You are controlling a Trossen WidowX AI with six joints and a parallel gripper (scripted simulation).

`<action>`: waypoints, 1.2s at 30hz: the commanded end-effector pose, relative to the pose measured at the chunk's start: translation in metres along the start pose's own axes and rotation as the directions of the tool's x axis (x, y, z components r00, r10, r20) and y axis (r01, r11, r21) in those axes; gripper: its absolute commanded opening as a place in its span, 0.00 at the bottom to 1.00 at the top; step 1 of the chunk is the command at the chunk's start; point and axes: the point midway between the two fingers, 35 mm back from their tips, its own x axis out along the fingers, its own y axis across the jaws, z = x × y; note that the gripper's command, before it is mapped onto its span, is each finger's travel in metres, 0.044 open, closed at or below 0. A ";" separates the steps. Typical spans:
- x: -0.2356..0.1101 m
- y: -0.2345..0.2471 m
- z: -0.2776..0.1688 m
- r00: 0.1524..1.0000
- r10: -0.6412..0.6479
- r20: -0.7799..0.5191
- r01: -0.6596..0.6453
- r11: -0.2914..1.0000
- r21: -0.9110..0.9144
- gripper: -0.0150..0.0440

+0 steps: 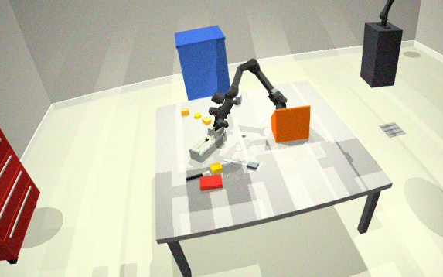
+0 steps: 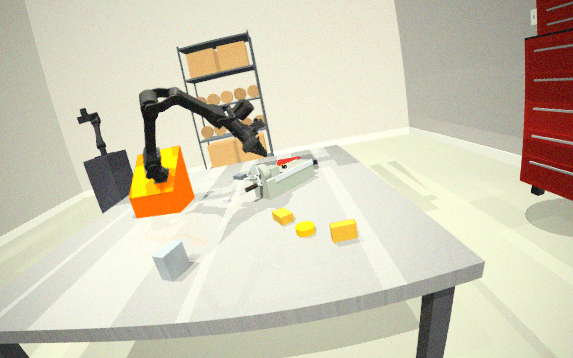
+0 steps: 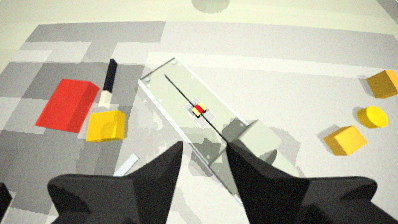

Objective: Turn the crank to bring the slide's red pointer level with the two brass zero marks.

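Note:
The pale green machine [image 1: 200,153] [image 2: 293,184] [image 3: 172,102] lies on the table, its long slot running diagonally in the wrist view. The small red pointer [image 3: 199,108] sits in the slot with yellow brass marks close against it; whether it is exactly level I cannot tell. The dark crank handle [image 2: 251,188] sticks out at the machine's near end in the exterior view; in the wrist view it is hidden. My gripper [image 1: 222,127] [image 2: 265,154] [image 3: 204,145] is open and empty, its fingertips above the machine's housing end, apart from the handle.
A yellow block [image 1: 216,167] [image 3: 105,126], a red block [image 1: 211,182] [image 3: 67,105] and a black-handled tool [image 1: 194,177] [image 3: 110,75] lie to the left of the machine in the wrist view. Three yellow pieces lie on its other side. The orange base [image 1: 292,124] and a grey block [image 2: 170,261] also stand there.

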 end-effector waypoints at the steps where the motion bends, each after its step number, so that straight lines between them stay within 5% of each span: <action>1: 0.000 0.000 0.000 1.000 -0.001 0.000 0.001 1.000 0.000 0.79; 7: 0.000 0.000 0.000 1.000 -0.001 0.000 0.001 1.000 0.000 1.00; 24: 0.000 0.000 0.000 1.000 -0.001 0.000 0.001 1.000 0.000 0.25; 36: 0.000 0.000 0.000 1.000 0.000 0.000 0.000 1.000 0.000 0.25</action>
